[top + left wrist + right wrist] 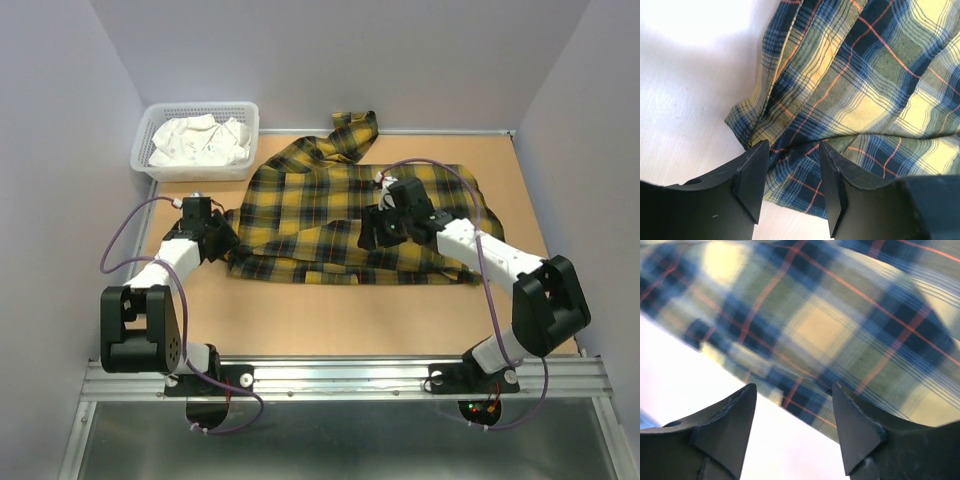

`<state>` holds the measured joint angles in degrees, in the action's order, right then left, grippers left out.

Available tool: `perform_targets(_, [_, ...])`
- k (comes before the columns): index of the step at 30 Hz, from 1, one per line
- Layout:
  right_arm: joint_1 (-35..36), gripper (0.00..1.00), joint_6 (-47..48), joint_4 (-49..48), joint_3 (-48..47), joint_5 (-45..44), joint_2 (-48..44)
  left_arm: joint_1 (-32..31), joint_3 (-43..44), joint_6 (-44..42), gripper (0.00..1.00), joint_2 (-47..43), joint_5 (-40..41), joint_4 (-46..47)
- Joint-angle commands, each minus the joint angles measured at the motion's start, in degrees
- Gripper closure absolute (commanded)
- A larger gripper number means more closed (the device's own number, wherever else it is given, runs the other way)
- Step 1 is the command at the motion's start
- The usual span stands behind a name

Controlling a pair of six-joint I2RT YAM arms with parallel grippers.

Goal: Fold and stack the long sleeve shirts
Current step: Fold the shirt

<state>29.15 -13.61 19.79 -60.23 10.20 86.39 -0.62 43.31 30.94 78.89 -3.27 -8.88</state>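
Note:
One long sleeve shirt, yellow plaid with dark checks and thin red lines, lies spread and partly folded across the middle of the table, one sleeve reaching toward the back wall. My left gripper sits at the shirt's near left corner. In the left wrist view its jaws stand open, astride the bunched corner of the shirt without pinching it. My right gripper hovers over the shirt's middle right part. Its jaws are open above a blurred edge of the shirt, with nothing between them.
A white plastic basket holding crumpled white cloth stands at the back left corner. Grey walls close the table on the left, right and back. Bare brown tabletop lies between the shirt and the arm bases.

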Motion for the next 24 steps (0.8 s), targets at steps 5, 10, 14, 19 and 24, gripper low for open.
perform_targets(5, [-3.83, 0.37, -4.23, 2.18, 4.23, -18.54, -5.35, -0.08, -1.64, -4.03, 0.45, -5.24, -1.57, -2.27])
perform_targets(10, [-8.75, 0.37, -6.52, 3.32, 6.17, -19.77, -7.64, -0.52, -1.3, -7.64, 0.45, -4.19, -3.05, -2.81])
perform_targets(14, [-12.26, 0.37, -7.84, 4.29, 6.96, -21.09, -8.16, -2.45, 0.02, -8.96, 0.47, -2.26, -4.46, -2.8])
perform_targets(19, [-19.73, 0.38, -10.74, 4.64, 10.04, -19.96, -9.48, -3.86, -0.77, -8.18, 0.47, -0.06, -4.2, -1.93])
perform_targets(24, [-27.54, 0.4, -13.19, 4.64, 12.85, -16.53, -10.63, -3.86, -2.26, -6.16, 0.49, 1.7, -3.59, -1.75])
